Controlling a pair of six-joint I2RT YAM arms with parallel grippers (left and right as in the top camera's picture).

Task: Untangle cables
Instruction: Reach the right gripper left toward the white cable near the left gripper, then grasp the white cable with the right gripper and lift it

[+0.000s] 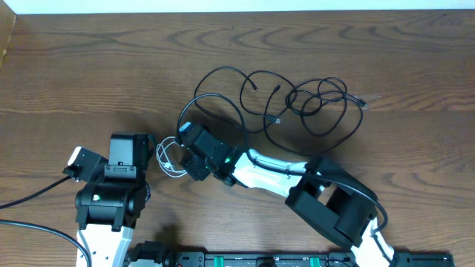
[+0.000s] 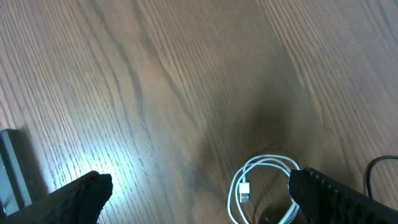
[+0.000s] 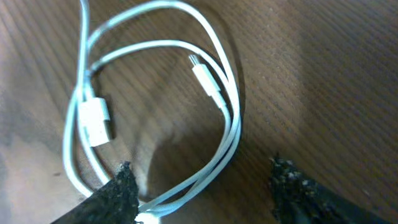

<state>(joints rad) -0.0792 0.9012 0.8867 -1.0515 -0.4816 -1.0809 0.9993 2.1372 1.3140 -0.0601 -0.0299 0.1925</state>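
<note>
A small white cord (image 1: 168, 157) lies coiled on the wooden table (image 1: 89, 67) between the two arms. Several thin black cables (image 1: 297, 104) lie looped over one another further back, right of centre. My right gripper (image 1: 183, 162) reaches left onto the white coil. In the right wrist view its fingers straddle two strands of the white cord (image 3: 235, 127); the strands touch the left finger (image 3: 118, 193), and a gap stays to the other finger. My left gripper (image 2: 199, 190) stands wide open over bare wood, with the white cord (image 2: 261, 186) just inside its right finger (image 2: 311, 186).
The white cord's USB plug (image 3: 96, 121) and small plug (image 3: 205, 78) both lie inside the coil. Thick black arm wires (image 1: 30, 211) run off at the lower left. A black rail (image 1: 297, 259) lines the table's near edge.
</note>
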